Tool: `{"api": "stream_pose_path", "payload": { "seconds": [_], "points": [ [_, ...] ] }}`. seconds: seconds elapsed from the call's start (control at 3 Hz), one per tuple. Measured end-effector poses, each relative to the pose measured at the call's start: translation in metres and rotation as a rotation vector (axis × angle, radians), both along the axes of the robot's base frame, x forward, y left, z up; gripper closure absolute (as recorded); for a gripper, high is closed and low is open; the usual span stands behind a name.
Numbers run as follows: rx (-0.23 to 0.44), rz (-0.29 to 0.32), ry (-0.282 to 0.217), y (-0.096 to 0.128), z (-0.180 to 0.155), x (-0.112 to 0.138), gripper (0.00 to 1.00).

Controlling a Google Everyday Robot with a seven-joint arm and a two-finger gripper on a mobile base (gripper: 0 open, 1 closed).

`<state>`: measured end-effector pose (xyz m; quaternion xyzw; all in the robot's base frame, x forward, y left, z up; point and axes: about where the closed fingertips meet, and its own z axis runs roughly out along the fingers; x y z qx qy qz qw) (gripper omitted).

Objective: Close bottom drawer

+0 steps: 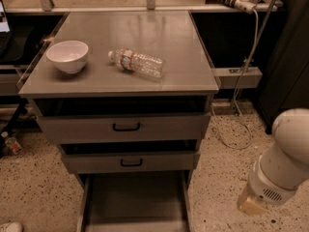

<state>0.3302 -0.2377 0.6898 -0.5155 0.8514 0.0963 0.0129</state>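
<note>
A: Where is the bottom drawer?
B: Pulled far out, front out of view. The gripper hangs right of it, apart; open or closed, I cannot tell. A sideways push could jam it.

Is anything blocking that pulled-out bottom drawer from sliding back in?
Nothing visible does. The bottom drawer looks empty inside, and its path into the cabinet is open. The claw is in view with the arm, at lower right.
</note>
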Motion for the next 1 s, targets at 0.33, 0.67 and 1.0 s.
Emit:
{"api": "stream_pose_path", "payload": {
  "seconds": [0.33, 0.67, 1.0],
  "points": [
    [0.005, -0.041, 0.103, 0.0034, -0.073, -0.028, 1.0],
    [0.005, -0.041, 0.103, 0.0034, -0.073, -0.028, 1.0],
    [0.018, -0.05, 0.108, 0.0039, -0.0815, -0.0294, 1.0]
  ]
}}
